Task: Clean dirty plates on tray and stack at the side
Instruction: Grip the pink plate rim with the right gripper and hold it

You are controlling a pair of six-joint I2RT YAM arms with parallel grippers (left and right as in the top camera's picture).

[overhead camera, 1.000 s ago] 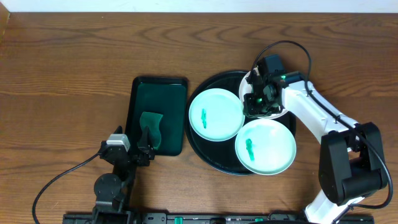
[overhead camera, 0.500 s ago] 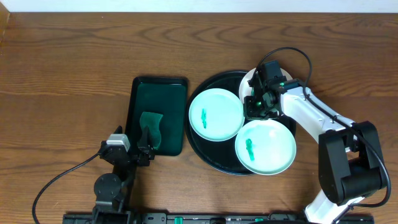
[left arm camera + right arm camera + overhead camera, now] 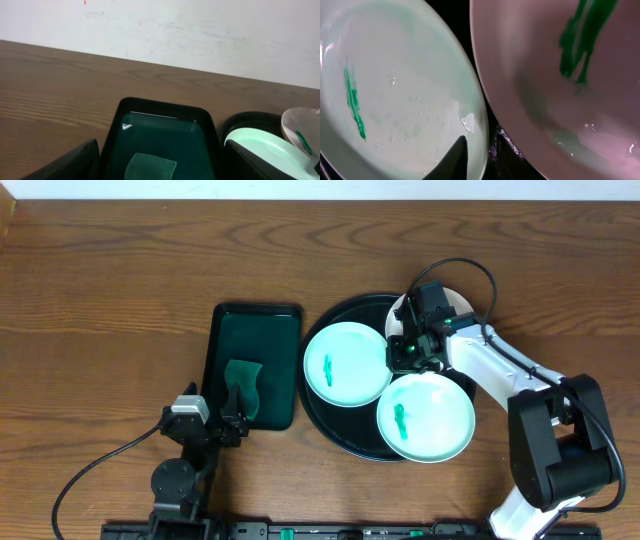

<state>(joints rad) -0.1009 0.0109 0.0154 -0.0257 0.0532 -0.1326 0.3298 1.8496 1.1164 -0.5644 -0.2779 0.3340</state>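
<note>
Plates: three, all lying on the tray (image 3: 338, 430), right of frame centre. The left plate (image 3: 347, 363) and the lower plate (image 3: 426, 416) each show a green smear. The third plate (image 3: 453, 302), at the upper right, is mostly hidden under the arm.
Stack at the side: not begun, as no plate lies off the tray.
Right fingers (image 3: 412, 352): down over the tray where the three plates nearly meet. The left plate lies just frame-left of them, the lower plate just below, the third plate under and behind.
Right grip: the wrist view shows two dark tips, one over a plate's rim, the other at the gap between two plates. Whether a rim is pinched I cannot tell.
Left fingers (image 3: 233, 402): spread wide and empty, over the green tray (image 3: 250, 330) by the sponge (image 3: 243, 375), well apart from the plates.
Nearer arm: the right, plainly.
Long axis: none, since the plates are round; any hold must take a rim.
Counter (image 3: 120, 280): brown wood carrying both trays.
</note>
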